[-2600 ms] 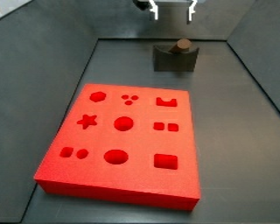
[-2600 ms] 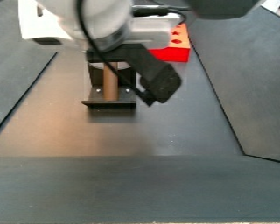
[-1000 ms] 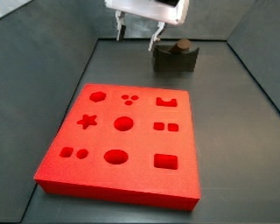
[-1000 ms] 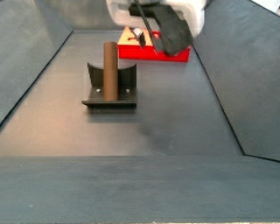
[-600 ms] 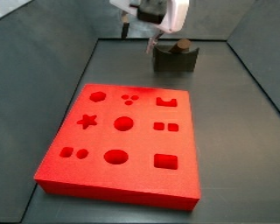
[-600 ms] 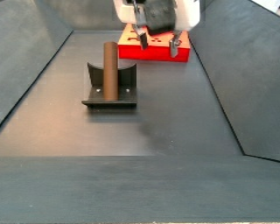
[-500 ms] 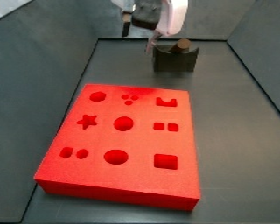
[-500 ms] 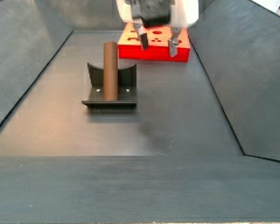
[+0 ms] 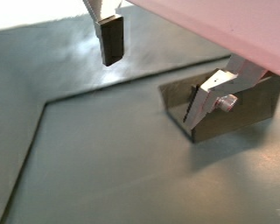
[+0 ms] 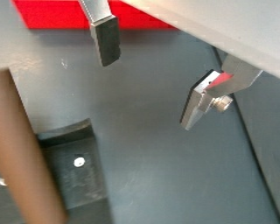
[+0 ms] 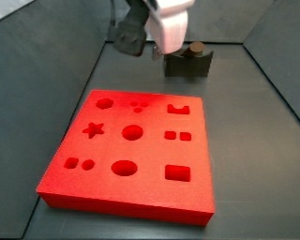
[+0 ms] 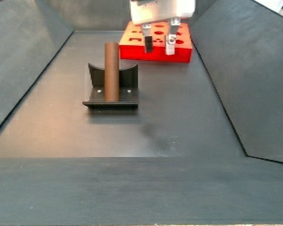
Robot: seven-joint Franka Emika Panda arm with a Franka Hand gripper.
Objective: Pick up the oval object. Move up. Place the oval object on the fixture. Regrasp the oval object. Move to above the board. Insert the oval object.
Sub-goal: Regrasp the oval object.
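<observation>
The brown peg (image 12: 109,71) is leaning in the notch of the little dark block (image 12: 112,91), and nothing is holding it. In both side views the pincer (image 12: 158,46) is up in the air and off to one side of the block, clear of the peg, hanging roughly between the block and the red board (image 12: 158,51). In a side view the peg's top (image 11: 193,46) just pokes up above the block (image 11: 187,64) near the back wall, with the pincer (image 11: 154,49) beside it and a bit higher, over the strip of dark floor between block and board (image 11: 134,155).

The jaws are spread wide with nothing between them. In a wrist view you can see both fingers (image 10: 106,41) apart, bare dark floor showing in the gap, and the peg (image 10: 25,166) rising past the edge of the frame with the block's base plate (image 10: 74,179) next to it. The red board's edge (image 10: 60,16) sits beyond the fingers there. In a wrist view the pincer (image 9: 160,74) has one dark pad and one silver plate visible, and the block (image 9: 248,112) sits partly behind the silver finger (image 9: 210,98).

Arm-wise, the white wrist body (image 11: 169,21) looks tilted rather than pointing straight down, with the fingers angled toward the floor. In a side view the fingers (image 12: 172,48) hang down in front of the board's near edge. The board lies flat, all its shaped holes empty.
</observation>
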